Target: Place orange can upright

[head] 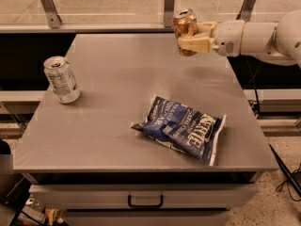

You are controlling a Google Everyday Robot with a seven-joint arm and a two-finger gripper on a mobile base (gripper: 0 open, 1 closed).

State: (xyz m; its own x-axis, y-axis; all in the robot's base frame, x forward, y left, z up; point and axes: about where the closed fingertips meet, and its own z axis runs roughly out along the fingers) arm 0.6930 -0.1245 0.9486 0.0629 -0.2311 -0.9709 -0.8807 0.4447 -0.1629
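The orange can is a shiny copper-orange drink can held nearly upright, its silver top up, above the far right part of the grey table. My gripper comes in from the right on a white arm and is shut on the can, its cream fingers wrapped around the can's lower half. The can hangs clear of the tabletop.
A silver-white can with printed text stands upright at the table's left edge. A blue chip bag lies flat at the front right. A metal rail runs behind the table. A drawer with a handle sits under the tabletop.
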